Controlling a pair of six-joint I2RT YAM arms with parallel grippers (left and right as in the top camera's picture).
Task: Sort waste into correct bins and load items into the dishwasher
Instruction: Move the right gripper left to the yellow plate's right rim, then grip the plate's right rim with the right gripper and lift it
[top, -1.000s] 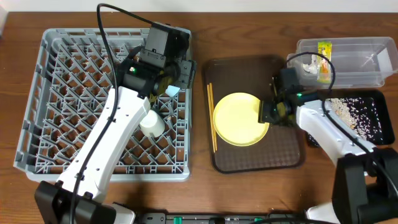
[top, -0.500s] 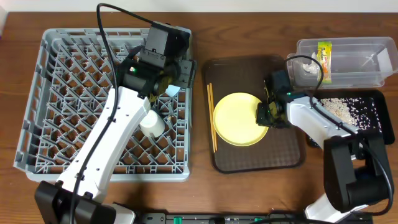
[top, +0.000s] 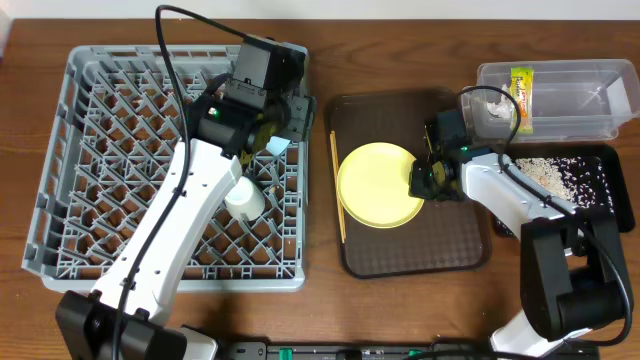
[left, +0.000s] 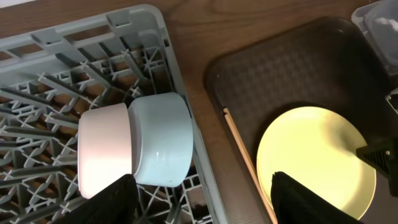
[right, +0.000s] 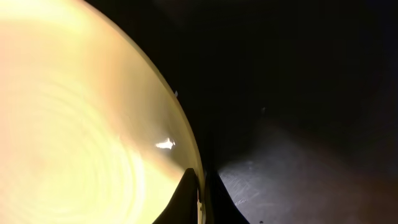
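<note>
Right wrist view shows the right fingers (right: 188, 196) pinched shut on the rim of the yellow plate (top: 378, 187), at its 3 o'clock edge, over the brown serving tray (top: 455, 250). The left fingers (left: 115, 198) gape wide and empty above the 3 o'clock wall of the grey dish rack (top: 55, 170). A brown wooden tabletop (top: 400, 50) carries everything.

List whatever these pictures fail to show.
- Snack wrapper print: overhead, too small to read.
- Dish rack middle: overhead, covered by the left arm.
- Yellow plate: right wrist view, so close that the frame edges cut most of it off.
- Chopsticks count: overhead, too thin to tell.
</note>
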